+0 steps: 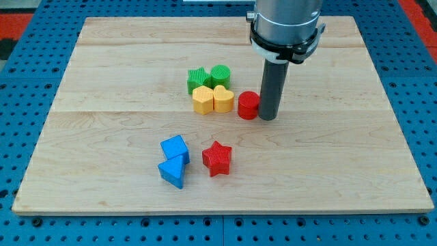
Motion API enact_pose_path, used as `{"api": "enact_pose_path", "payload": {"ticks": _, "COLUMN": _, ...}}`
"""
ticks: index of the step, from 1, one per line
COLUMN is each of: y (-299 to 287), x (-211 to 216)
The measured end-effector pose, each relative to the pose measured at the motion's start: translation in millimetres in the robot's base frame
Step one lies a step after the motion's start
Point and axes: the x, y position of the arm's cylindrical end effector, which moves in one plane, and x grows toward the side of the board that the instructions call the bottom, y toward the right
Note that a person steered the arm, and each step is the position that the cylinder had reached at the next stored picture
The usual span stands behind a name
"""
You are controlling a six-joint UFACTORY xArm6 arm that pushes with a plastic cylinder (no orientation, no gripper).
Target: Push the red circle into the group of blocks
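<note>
Red circle (248, 105) between my tip (268, 118), yellow heart (223, 99)

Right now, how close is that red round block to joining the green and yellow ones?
Nearly there. The red circle already sits just right of the yellow heart, a sliver of gap possibly remaining. My tip is against the circle's right side, pushing toward the view's left. Left: a last nudge to close it against the group, including the yellow hexagon, green star and green circle.
</note>
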Motion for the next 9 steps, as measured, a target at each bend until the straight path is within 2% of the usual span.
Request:
{"api": "enact_pose_path", "payload": {"ticks": 2, "y": 9.2, "x": -1.8}}
{"api": "enact_pose_path", "payload": {"ticks": 5, "y": -36.2, "x": 0.8}}
{"api": "enact_pose_path", "payload": {"ticks": 9, "y": -68.3, "x": 2.1}}
